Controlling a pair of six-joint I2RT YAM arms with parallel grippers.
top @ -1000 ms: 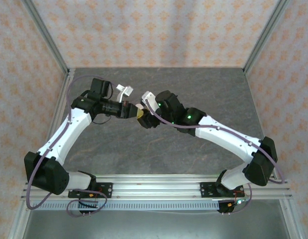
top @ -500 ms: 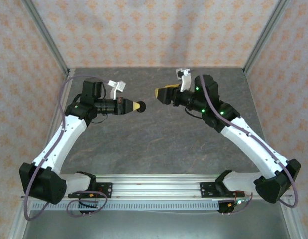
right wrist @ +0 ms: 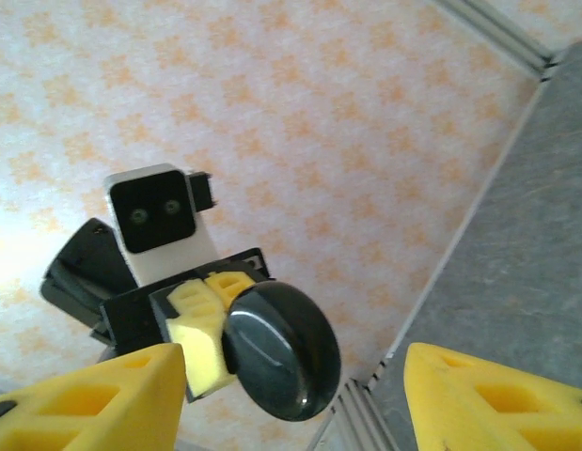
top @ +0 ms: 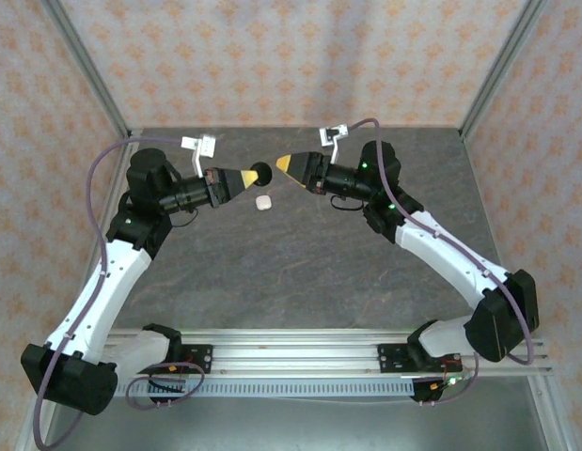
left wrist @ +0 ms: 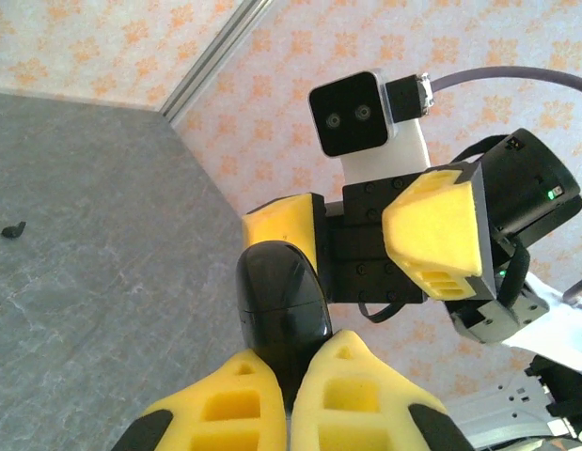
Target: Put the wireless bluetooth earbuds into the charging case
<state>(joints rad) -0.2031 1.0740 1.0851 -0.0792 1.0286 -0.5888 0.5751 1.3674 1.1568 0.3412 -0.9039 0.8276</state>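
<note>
A small white object lies on the dark table, just below and between the two gripper tips. My left gripper (top: 245,176) (left wrist: 291,368) is shut on the glossy black charging case, held up in the air with a seam line across it. My right gripper (top: 285,163) (right wrist: 295,413) faces it from the right, open, its yellow fingers (left wrist: 433,235) spread wide and apart from the case (right wrist: 281,352). A black earbud lies on the table.
The black earbud (left wrist: 12,228) lies on the table at the far left. Patterned walls and aluminium corner posts (top: 88,75) enclose the table on three sides. The front rail (top: 291,352) carries both arm bases.
Both grippers left the table centre, drew apart, then rose toward the back and now face each other. The small white object has come into view on the table below them.
</note>
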